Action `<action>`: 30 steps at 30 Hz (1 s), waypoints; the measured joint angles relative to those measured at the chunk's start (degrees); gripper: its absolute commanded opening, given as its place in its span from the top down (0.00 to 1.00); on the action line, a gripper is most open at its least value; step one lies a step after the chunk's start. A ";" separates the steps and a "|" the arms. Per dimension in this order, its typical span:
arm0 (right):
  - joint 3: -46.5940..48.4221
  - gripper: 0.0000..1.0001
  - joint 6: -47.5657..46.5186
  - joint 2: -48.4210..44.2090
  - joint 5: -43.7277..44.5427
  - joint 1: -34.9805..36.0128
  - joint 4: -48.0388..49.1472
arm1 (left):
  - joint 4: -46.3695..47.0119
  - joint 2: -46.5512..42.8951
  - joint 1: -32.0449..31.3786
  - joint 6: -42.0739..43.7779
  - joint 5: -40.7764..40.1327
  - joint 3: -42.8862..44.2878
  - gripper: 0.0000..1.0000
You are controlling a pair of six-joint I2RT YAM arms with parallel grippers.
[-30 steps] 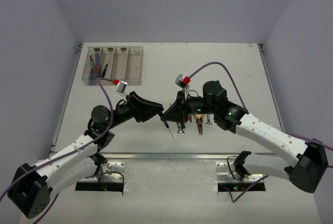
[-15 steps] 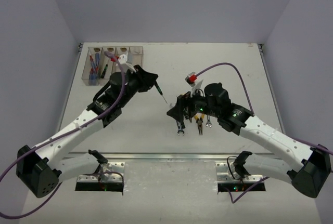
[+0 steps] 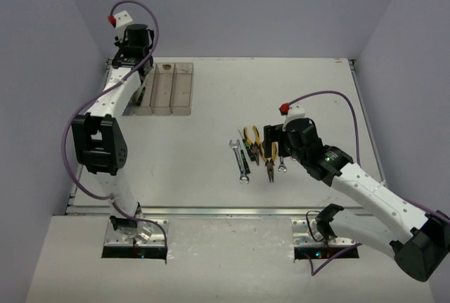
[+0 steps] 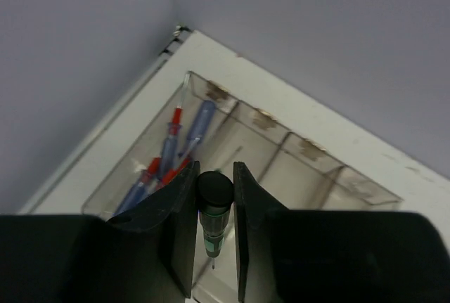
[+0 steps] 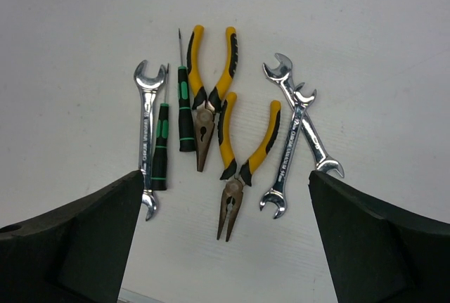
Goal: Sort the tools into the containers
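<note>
The left claw point(image 4: 214, 176), pinching a green-black screwdriver point(image 4: 213, 213), has swung from the middle of the white desk point(image 3: 211, 117) to above the row of translucent beige bins point(image 4: 313, 166), so a drop looks next; the right claw point(image 5: 225, 180) hangs spread over yellow-handled pliers point(image 5: 242, 145) and silver wrenches point(image 5: 148, 131)

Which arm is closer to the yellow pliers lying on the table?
Right. The right gripper hangs open over the yellow pliers. The left gripper is far off at the back-left corner of the table, over the bins, shut on a green-black screwdriver.
</note>
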 measured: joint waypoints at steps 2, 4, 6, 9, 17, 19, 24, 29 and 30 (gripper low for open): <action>-0.37 0.01 0.25 -0.02 0.63 0.00 -0.57 | 1.39 4.17 3.63 3.63 -0.04 0.92 1.00; -0.43 0.01 0.51 -0.03 0.87 0.00 -0.97 | 2.18 7.34 5.77 6.84 0.88 0.89 1.00; -0.43 0.01 0.67 -0.05 0.86 0.00 -0.97 | 3.73 9.88 6.79 9.72 2.30 0.63 1.00; -0.43 0.01 0.67 -0.15 0.61 0.00 -0.97 | 5.25 12.65 6.96 13.32 4.50 0.33 1.00; -0.43 0.01 0.67 0.41 -0.86 0.00 -0.97 | 6.62 17.28 6.58 16.99 8.53 1.95 0.54; -0.43 0.01 0.67 0.94 -1.17 0.00 -0.97 | 6.22 19.09 6.58 17.04 9.20 3.31 0.26; -0.43 0.01 0.67 2.46 -1.90 0.00 -0.97 | -0.65 21.34 6.39 13.92 11.60 8.99 0.05; -0.43 0.01 0.67 4.49 -2.75 0.00 -0.93 | -12.43 18.84 5.09 8.05 13.97 20.98 0.00; -0.43 0.01 0.67 5.14 -2.89 0.00 -0.93 | -14.63 16.30 4.39 6.55 14.89 21.36 0.00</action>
